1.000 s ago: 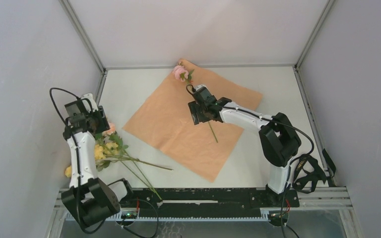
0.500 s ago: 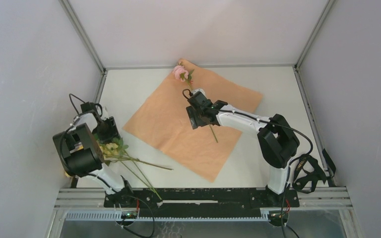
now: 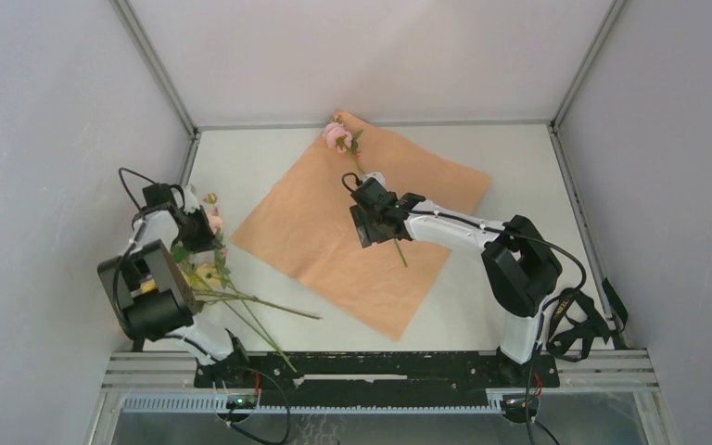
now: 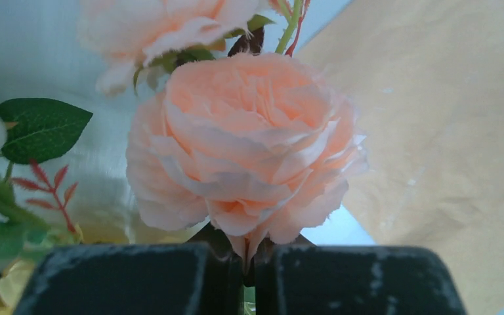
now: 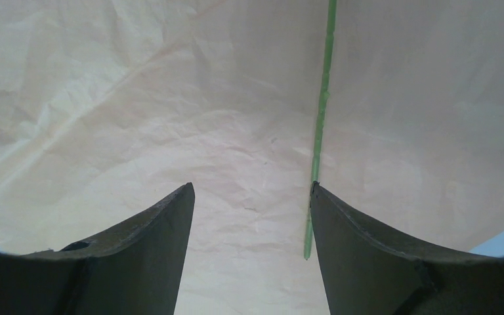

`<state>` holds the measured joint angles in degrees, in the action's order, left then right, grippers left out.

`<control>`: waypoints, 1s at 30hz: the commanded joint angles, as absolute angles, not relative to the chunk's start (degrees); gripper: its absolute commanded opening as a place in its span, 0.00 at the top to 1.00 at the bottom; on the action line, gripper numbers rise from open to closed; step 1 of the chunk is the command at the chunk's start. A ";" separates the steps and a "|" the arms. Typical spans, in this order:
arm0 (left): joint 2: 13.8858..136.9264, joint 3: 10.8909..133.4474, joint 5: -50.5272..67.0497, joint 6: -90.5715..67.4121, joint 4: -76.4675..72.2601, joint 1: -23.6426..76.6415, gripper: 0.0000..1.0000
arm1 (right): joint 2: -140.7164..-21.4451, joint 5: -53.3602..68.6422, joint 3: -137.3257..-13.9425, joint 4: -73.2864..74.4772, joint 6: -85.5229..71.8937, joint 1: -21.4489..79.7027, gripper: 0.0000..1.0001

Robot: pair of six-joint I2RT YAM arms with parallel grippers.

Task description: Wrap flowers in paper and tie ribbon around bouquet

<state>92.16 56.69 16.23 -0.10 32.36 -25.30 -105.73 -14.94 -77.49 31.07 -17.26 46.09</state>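
The pale desk [image 3: 519, 176] carries the paper [image 3: 306, 232], which lies flat with its peach-orange side up and turned like a diamond, one corner pointing at the far wall. There is no fold in the sheet, only fine crinkles, which show plainly in the right wrist view [image 5: 170, 98].

Off the paper's left edge, on the bare desk, lies the bunch of flowers [image 3: 206, 278]. Its yellow and cream heads and green leaves are farthest from the paper, and its long thin stems fan toward the paper's near corner without reaching it.

A single pink flower [image 3: 336, 136] lies on the paper itself. Its head is at the far corner and its green stem [image 5: 321, 98] runs straight down the sheet toward the near right edge.

The right hand [image 3: 377, 218] hovers over the middle of the paper, above that stem. It is released, its fingers spread wide [image 5: 252, 216]. The stem passes just beside the inner edge of one finger [image 5: 367, 249] and is not pinched.

The left hand [image 3: 195, 227] is beside the paper's left corner, at the far end of the bunch. It is clenched [image 4: 248, 282], with the short stem of a peach bloom [image 4: 246, 144] caught between its fingertips. That bloom stands right above the fingers, and the paper's edge [image 4: 446, 131] shows behind it.
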 commanded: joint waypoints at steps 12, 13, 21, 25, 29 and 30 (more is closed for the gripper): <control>67.08 62.15 35.64 1.08 40.46 -25.41 1.00 | -95.36 -8.93 -76.38 25.57 -13.00 48.57 0.24; 65.92 62.82 37.07 0.86 40.59 -25.40 1.00 | -94.49 -6.91 -76.38 24.44 -11.80 48.92 0.24; 59.03 66.82 48.70 -4.88 39.25 -24.38 1.00 | -93.60 18.64 -76.38 2.62 -6.44 55.23 0.19; 57.88 66.19 51.69 -10.58 36.62 -24.09 1.00 | -100.07 24.04 -77.66 -12.53 -16.29 56.23 0.04; 57.35 63.73 51.46 -16.14 31.88 -23.19 1.00 | -107.55 24.83 -80.53 -21.60 -23.97 57.92 0.00; 57.39 63.27 51.52 -17.00 31.11 -22.87 1.00 | -109.40 24.93 -81.87 -22.67 -24.73 58.52 0.00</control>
